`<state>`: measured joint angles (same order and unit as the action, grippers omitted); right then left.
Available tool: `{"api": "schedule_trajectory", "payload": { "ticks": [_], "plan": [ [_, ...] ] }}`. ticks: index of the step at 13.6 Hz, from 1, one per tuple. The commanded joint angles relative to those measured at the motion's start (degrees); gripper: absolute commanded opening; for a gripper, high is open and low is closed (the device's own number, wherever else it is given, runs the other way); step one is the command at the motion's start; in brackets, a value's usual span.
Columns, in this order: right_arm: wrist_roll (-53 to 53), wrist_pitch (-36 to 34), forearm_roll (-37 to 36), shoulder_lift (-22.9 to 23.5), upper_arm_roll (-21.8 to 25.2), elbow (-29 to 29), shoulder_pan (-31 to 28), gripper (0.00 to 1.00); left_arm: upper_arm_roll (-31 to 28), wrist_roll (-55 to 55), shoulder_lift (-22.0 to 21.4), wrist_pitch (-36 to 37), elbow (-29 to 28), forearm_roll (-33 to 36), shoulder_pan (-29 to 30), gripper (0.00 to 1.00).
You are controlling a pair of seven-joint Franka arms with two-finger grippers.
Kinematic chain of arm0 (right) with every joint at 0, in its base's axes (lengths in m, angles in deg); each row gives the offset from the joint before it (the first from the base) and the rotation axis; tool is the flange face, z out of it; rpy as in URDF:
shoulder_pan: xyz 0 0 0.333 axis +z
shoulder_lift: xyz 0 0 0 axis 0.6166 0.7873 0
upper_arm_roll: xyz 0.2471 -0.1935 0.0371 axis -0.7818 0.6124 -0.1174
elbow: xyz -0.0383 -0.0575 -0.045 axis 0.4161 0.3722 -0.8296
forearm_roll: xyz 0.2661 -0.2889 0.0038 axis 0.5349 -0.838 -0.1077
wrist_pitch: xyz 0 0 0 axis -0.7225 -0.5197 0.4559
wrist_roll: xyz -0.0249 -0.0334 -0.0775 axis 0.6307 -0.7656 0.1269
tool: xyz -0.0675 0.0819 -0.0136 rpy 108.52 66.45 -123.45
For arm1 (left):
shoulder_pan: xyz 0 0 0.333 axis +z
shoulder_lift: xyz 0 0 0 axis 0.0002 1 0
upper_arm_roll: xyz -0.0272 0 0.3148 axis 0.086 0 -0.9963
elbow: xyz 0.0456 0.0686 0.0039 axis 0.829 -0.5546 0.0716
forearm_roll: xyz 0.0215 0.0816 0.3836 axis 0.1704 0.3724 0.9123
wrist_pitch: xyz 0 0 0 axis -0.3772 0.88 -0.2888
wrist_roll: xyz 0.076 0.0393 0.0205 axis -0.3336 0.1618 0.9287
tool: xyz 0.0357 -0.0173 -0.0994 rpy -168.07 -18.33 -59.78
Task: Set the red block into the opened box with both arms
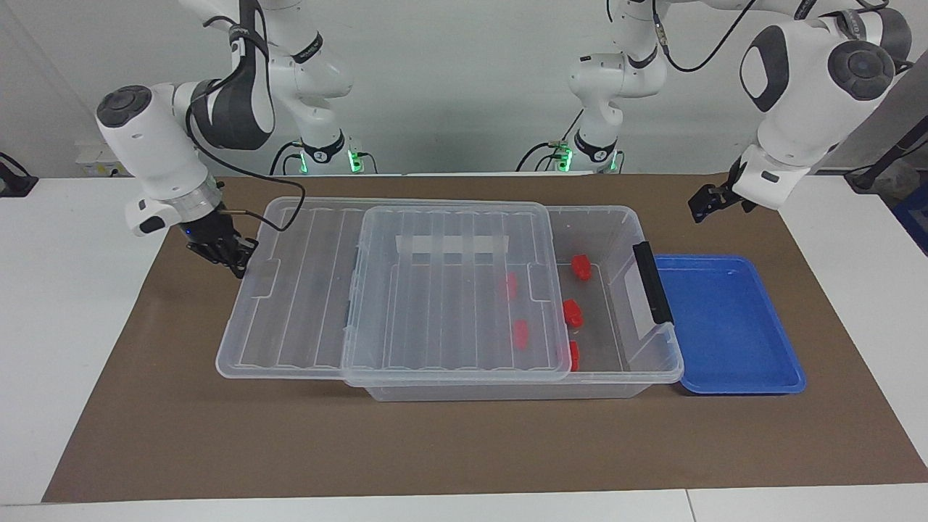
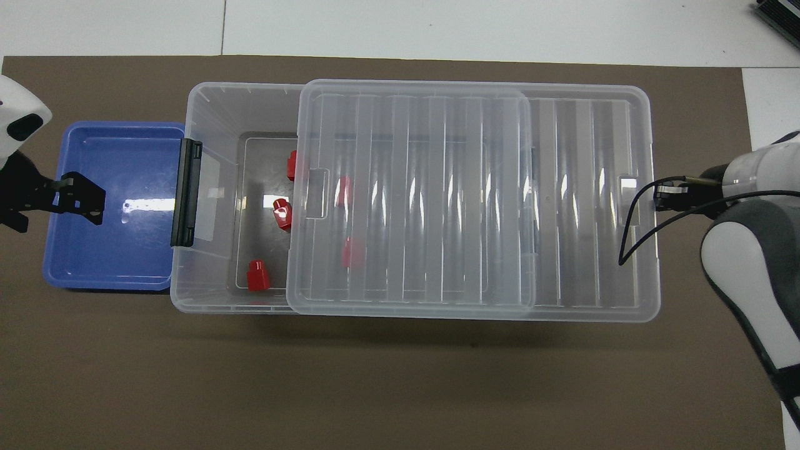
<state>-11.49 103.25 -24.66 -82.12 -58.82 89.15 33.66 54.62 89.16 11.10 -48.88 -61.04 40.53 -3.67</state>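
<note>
Now I am holding the right gripper [image 1: 235,259], fingers closed, against the ribbed clear lid [image 1: 406,290]; the left gripper [image 1: 707,203], spread empty, hangs beside the clear plastic box [image 1: 656,362], where small red blocks [image 1: 573,312] are lying.

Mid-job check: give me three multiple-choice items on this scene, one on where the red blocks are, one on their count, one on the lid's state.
1. The red blocks lie: A in the box; B on top of the lid; C outside the box.
2. Red blocks visible: A three; B four; C five.
3. The lid: A covers the whole box; B leaves the box's end toward the left arm open; C is off the box.
Answers: 1 A, all sit on the box's floor; 2 C, three in the open part, two seen through the lid; 3 B, the lid overhangs the right arm's end.
</note>
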Motion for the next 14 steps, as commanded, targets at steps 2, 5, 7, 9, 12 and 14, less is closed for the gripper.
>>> {"api": "schedule_trajectory", "payload": {
  "ticks": [2, 5, 7, 9, 12, 14],
  "plan": [
    [-2.0, 1.2, 1.5, -1.0, -0.2, 1.1, 5.2, 0.00, 0.3, -5.6, -4.3, 2.2, -3.6, 1.3, 1.7, 1.00],
    [-5.7, 1.3, 1.5, -1.1, -0.2, 1.1, 9.7, 0.00, 0.3, -5.5, -7.1, -4.5, -9.6, 1.1, 3.9, 1.00],
    [-5.8, 1.3, 1.5, -1.1, -0.2, 1.2, 11.3, 0.00, 0.0, -5.9, -6.4, -5.5, -9.5, 1.0, 3.4, 1.00],
    [-5.8, 1.4, 1.5, -1.1, -0.2, 1.2, 12.4, 0.00, -1.9, -8.1, -4.4, -5.6, -8.3, 1.0, 2.5, 1.00],
    [-5.7, 3.0, 1.5, -1.0, -0.2, 1.5, 14.4, 0.00, -3.6, -14.7, -3.7, -4.1, -6.7, 1.0, 2.4, 1.00],
    [-5.7, 3.2, 1.5, -1.0, -0.2, 1.5, 14.5, 0.00, -3.6, -14.8, -1.7, -0.7, -2.1, 1.0, 1.9, 1.00]
  ]
}}
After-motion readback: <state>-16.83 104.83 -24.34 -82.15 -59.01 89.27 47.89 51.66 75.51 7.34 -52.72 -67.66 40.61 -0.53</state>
